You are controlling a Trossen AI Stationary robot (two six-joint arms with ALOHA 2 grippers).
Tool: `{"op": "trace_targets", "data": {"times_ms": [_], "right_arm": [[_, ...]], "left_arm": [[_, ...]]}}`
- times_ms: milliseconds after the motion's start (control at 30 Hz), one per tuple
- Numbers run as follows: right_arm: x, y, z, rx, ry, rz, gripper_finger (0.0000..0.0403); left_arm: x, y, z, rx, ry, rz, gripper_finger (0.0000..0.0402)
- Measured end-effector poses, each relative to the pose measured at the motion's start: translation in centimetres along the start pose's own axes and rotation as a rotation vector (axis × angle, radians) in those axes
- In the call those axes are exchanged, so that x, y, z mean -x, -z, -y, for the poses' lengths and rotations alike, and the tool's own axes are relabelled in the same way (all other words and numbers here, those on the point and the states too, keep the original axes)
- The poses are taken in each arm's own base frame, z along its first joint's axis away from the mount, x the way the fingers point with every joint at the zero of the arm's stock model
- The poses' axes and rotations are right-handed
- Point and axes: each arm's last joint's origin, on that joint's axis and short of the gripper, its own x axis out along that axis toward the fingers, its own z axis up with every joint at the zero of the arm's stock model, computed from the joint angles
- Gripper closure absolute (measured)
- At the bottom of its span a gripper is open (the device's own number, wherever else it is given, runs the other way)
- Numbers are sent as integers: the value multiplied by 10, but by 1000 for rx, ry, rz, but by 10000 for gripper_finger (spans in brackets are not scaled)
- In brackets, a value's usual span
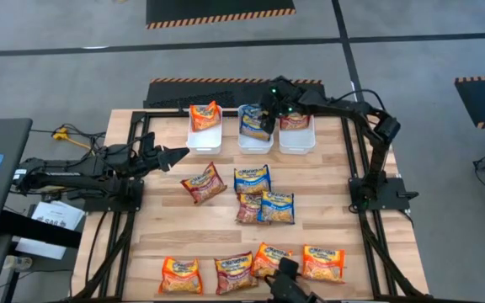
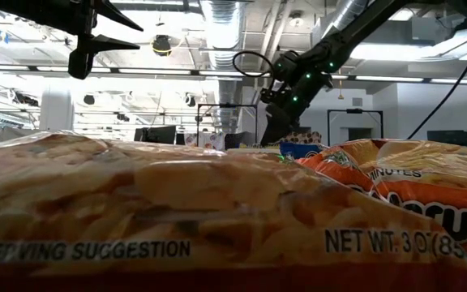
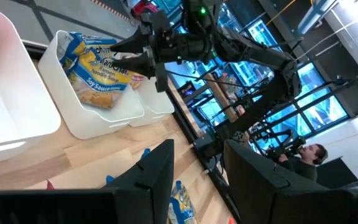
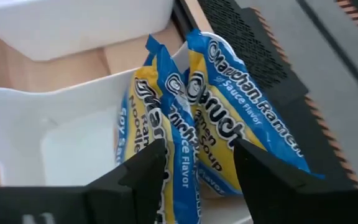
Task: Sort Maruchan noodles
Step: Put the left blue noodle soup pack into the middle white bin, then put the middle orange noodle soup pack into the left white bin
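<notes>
Three white bins stand in a row at the table's far edge. The left bin (image 1: pixel 205 139) holds an orange Maruchan packet (image 1: pixel 204 114), the middle bin (image 1: pixel 255 141) two blue ones (image 4: pixel 229 118), and the right bin (image 1: pixel 297 143) a dark red one (image 1: pixel 295 123). The blue packets stand on edge, leaning on the bin's wall. My right gripper (image 4: pixel 201 168) hangs open just above them, slanting down, a finger on either side of the nearer packet's upper edge. My left gripper (image 1: pixel 182 155) waits open and level over the table's left side, with nothing between its fingers.
Loose packets lie flat on the table. In the middle are a dark red one (image 1: pixel 204 183), a blue one (image 1: pixel 252 178), and a dark red one (image 1: pixel 247 207) partly under a blue one (image 1: pixel 276 207). Several orange and dark red ones (image 1: pixel 236 272) line the near edge. A person (image 3: pixel 319 152) sits beyond the table.
</notes>
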Motion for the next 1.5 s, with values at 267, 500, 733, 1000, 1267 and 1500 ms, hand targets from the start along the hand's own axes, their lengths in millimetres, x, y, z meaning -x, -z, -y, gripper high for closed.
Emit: {"op": "trace_targets", "data": {"times_ms": [267,500,733,1000,1267,1500], "right_arm": [[6,-9,1,-1,27,9,184],[30,-43,10,5,64,51,188],[72,-82,11,11,52,43,188],[120,-118,-13,48,7,62,188],[164,-138,-55,-19,-82,49,188],[187,-128,-104,-112,-233,-137,188]], "left_arm": [[0,0,0,0,0,0,274],[0,2,-3,-15,-26,-20,274],[0,3,-5,-101,-45,-33,273],[-2,-3,-9,-180,-81,7,236],[-6,-15,-11,-241,-37,34,203],[-6,-11,-7,-241,134,-130,203]]}}
